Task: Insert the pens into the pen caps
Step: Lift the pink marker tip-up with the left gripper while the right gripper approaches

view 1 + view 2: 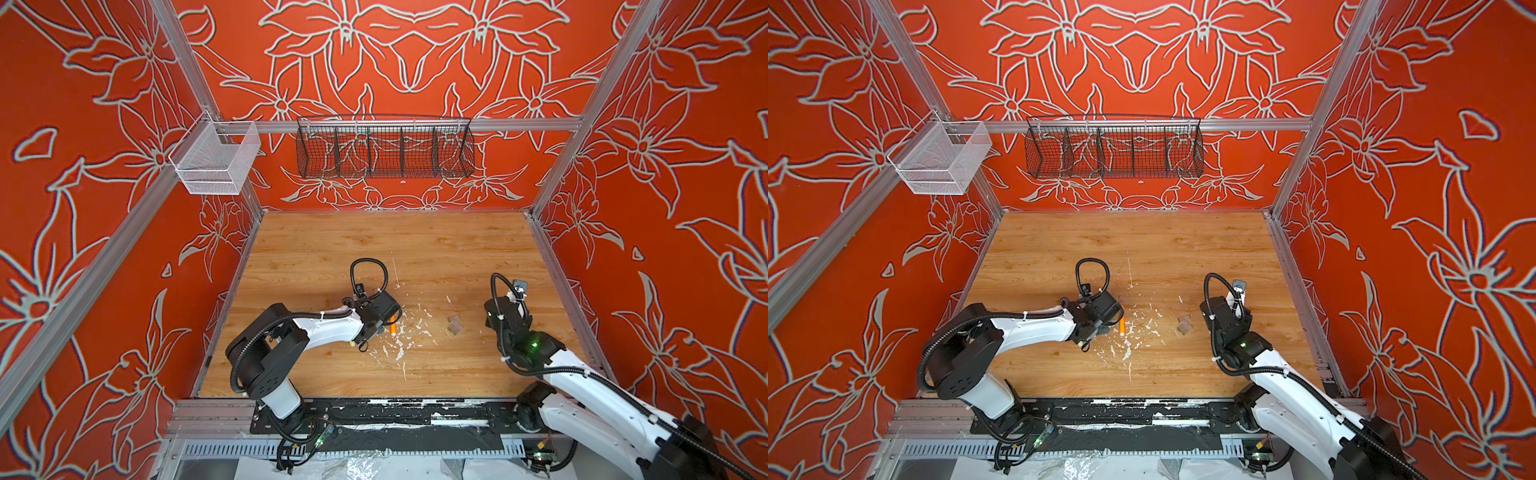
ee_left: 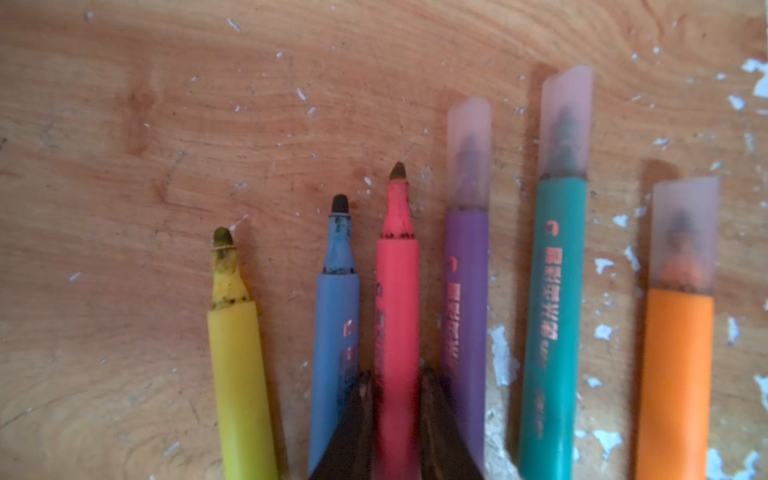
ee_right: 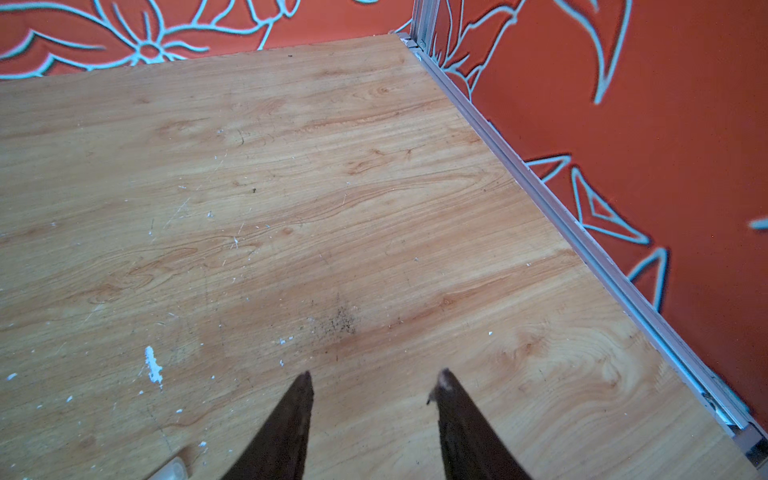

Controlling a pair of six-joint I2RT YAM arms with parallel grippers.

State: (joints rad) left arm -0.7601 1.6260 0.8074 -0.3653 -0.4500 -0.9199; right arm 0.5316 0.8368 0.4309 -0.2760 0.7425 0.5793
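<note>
Six pens lie side by side in a row on the wooden counter (image 1: 374, 249), about midway between its left and right edges and nearer the front edge than the back. In order they are the yellow pen (image 2: 237, 374), blue pen (image 2: 334, 332), pink pen (image 2: 397, 311), purple pen (image 2: 463, 291), teal pen (image 2: 552, 311) and orange pen (image 2: 673, 374).

The yellow, blue and pink ones have bare, stained tips. The purple, teal and orange ones each wear a clear cap: the purple pen's cap (image 2: 469, 153), the teal pen's cap (image 2: 567, 124) and the orange pen's cap (image 2: 683, 232).

The left pincer (image 2: 397, 376) is clenched on the pink pen, one dark finger (image 2: 361, 415) pressed to each side of its barrel, squeezed in between the blue and purple pens.

From above the left arm covers most of the row. Only the orange pen (image 1: 392, 329) shows in both top views, at the end of the row toward the right edge.

A few loose caps (image 1: 455, 324) lie on the counter between the two arms, apart from the pens.

The right pincer (image 3: 376, 399) is released. It holds nothing and hangs over bare wood near the right edge.

White flecks (image 2: 500, 357) dot the counter around the pens.
</note>
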